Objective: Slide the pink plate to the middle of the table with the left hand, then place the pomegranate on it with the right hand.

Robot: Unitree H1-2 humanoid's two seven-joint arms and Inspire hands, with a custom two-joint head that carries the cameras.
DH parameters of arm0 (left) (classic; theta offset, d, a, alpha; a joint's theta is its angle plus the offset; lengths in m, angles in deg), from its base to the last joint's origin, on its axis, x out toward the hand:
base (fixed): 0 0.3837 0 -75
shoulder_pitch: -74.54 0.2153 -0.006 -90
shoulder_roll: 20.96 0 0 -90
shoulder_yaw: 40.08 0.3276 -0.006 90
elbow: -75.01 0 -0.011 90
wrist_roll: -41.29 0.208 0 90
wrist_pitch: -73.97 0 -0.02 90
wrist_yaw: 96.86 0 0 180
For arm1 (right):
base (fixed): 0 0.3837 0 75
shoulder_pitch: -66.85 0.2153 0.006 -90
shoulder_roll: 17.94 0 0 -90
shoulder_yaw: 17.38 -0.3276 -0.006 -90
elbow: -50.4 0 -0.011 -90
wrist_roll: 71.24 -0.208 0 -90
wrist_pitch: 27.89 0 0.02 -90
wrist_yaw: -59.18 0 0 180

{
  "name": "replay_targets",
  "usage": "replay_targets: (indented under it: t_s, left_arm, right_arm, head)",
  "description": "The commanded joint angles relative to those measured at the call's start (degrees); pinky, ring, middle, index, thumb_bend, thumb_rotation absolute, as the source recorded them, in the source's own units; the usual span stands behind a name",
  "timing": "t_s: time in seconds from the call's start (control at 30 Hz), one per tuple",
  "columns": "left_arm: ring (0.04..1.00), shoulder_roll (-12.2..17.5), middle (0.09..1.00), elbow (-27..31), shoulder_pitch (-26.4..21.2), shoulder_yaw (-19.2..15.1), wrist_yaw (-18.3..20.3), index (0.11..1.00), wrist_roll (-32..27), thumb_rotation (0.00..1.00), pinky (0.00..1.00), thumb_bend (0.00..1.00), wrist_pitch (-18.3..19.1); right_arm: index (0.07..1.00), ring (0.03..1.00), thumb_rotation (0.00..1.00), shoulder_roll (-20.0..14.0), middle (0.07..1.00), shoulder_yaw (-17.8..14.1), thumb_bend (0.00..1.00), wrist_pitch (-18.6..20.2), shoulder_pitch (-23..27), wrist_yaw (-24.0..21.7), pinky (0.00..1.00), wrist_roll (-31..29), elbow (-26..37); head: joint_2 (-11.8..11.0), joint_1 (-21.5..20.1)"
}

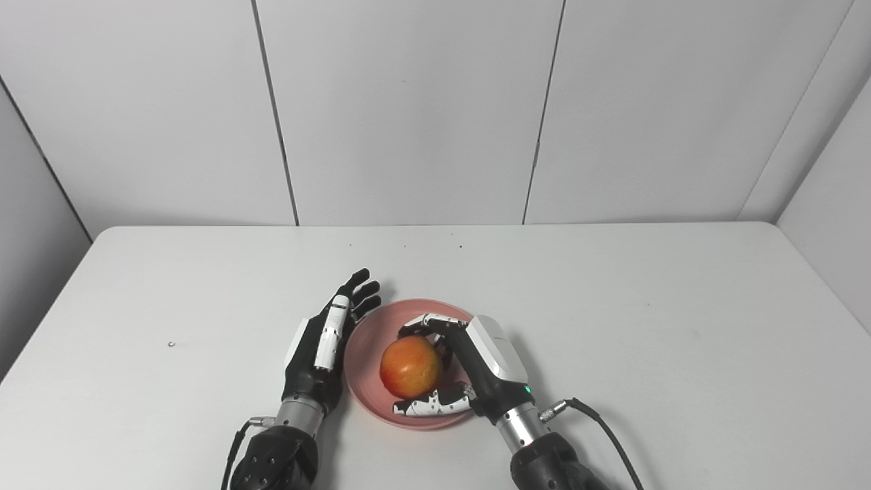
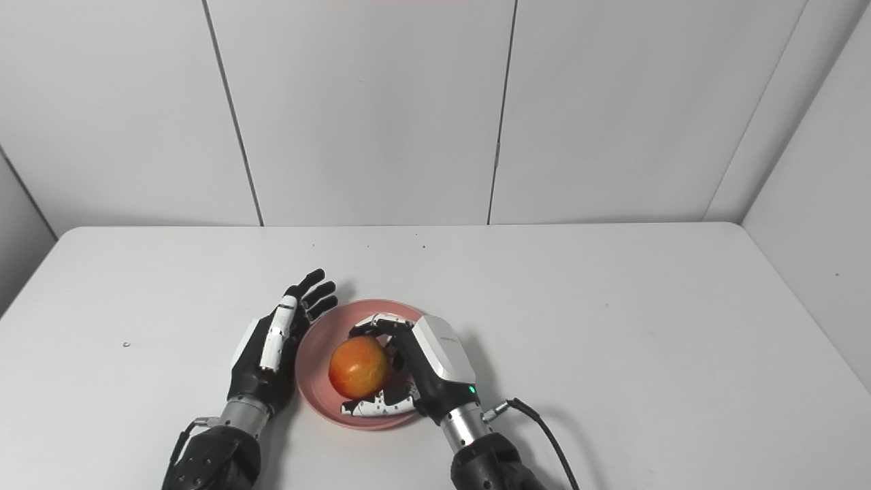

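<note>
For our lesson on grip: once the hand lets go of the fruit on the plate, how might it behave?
The fruit looks round and smooth, so it may roll. The pink plate has a raised rim, which would likely stop it. The right hand cups it loosely.

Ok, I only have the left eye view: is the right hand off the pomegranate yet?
Observer: No. From the right eye, the right hand wraps the pomegranate, fingers behind it, thumb in front.
Operator: Is the left hand touching the plate?
Observer: The left hand lies open along the plate's left rim. I can't tell whether it is touching or just apart.
Operator: Is the pomegranate down on the plate?
Observer: It looks so, near the plate's middle, though the hand hides its far side.
</note>
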Motion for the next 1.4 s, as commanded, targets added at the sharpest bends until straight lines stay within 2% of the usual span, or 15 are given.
replay_targets:
  t_s: [0.0, 0.2, 0.3, 0.43, 0.47, 0.57, 0.87, 1.07, 1.1, 1.17, 1.37]
  left_arm:
    - [0.879, -0.3, 0.874, 1.6, -0.4, 0.1, -0.2, 0.854, 0.0, 1.00, 0.85, 0.29, 0.3]
    - [0.872, -0.1, 0.866, 1.8, -0.4, 0.5, -0.3, 0.850, 1.0, 1.00, 0.84, 0.28, 0.5]
    - [0.878, 0.0, 0.872, 1.8, -0.4, 0.5, -0.1, 0.854, 0.8, 1.00, 0.85, 0.29, 0.6]
    - [0.877, -0.2, 0.873, 1.3, -0.5, 0.3, -0.1, 0.857, 0.5, 1.00, 0.85, 0.28, -0.1]
    - [0.875, -0.1, 0.872, 1.3, -0.6, 0.4, -0.1, 0.855, 0.6, 1.00, 0.84, 0.28, -0.2]
    - [0.874, -0.1, 0.874, 1.3, -0.6, 0.4, -0.1, 0.852, 0.6, 1.00, 0.84, 0.28, -0.3]
    - [0.889, 0.0, 0.881, 1.0, -0.8, 0.4, 0.3, 0.847, 0.3, 1.00, 0.85, 0.28, 0.2]
    - [0.890, -0.3, 0.885, 1.5, -0.8, 0.1, 0.2, 0.848, -0.2, 1.00, 0.85, 0.29, 1.2]
    - [0.890, -0.3, 0.885, 1.6, -0.7, 0.1, 0.2, 0.848, -0.2, 1.00, 0.85, 0.29, 1.2]
    - [0.887, -0.4, 0.883, 1.8, -0.7, 0.1, 0.1, 0.847, -0.3, 1.00, 0.85, 0.29, 1.3]
    - [0.885, -0.4, 0.875, 2.2, -0.5, 0.3, -0.1, 0.840, 0.5, 1.00, 0.85, 0.27, 1.0]
  right_arm:
    - [0.553, 0.390, 0.00, 0.2, 0.478, -0.5, 0.51, -2.5, 1.6, 1.4, 0.35, 0.5, 0.9]
    - [0.523, 0.423, 0.00, 0.2, 0.501, -0.5, 0.51, -3.1, 1.5, 2.4, 0.42, 1.7, 1.5]
    - [0.506, 0.523, 0.00, 0.0, 0.487, -0.4, 0.52, -3.3, 1.5, 2.3, 0.45, 2.0, 1.8]
    - [0.496, 0.582, 0.00, 0.0, 0.494, -0.3, 0.52, -3.6, 1.4, 2.2, 0.51, 2.0, 2.5]
    - [0.496, 0.610, 0.08, 0.0, 0.585, -0.3, 0.51, -3.5, 1.3, 2.1, 0.54, 2.0, 2.7]
    - [0.497, 0.657, 0.14, 0.0, 0.668, -0.3, 0.51, -3.9, 1.2, 2.6, 0.59, 2.4, 3.3]
    - [0.499, 0.757, 0.15, -0.3, 0.786, -0.2, 0.51, -3.6, 0.9, 3.1, 0.68, 4.3, 4.0]
    - [0.499, 0.791, 0.15, -0.3, 0.825, -0.2, 0.51, -3.1, 0.6, 3.0, 0.72, 5.1, 4.6]
    - [0.615, 0.794, 0.16, -0.3, 0.829, -0.3, 0.57, -3.0, 0.6, 3.0, 0.72, 5.2, 4.7]
    - [0.724, 0.801, 0.18, -0.3, 0.833, -0.3, 0.63, -3.0, 0.6, 2.8, 0.74, 5.3, 4.7]
    - [0.742, 0.805, 0.21, -0.7, 0.833, 0.0, 0.63, -2.3, 0.6, 2.5, 0.75, 6.7, 4.3]
  head:
    - [0.0, 0.1]
    - [-0.1, 0.1]
    - [-0.1, 0.1]
    - [-0.1, 0.1]
    - [-0.1, 0.1]
    - [-0.1, 0.0]
    - [-0.1, 0.0]
    - [0.2, 0.0]
    - [0.2, 0.0]
    - [0.2, 0.0]
    - [0.4, 0.0]
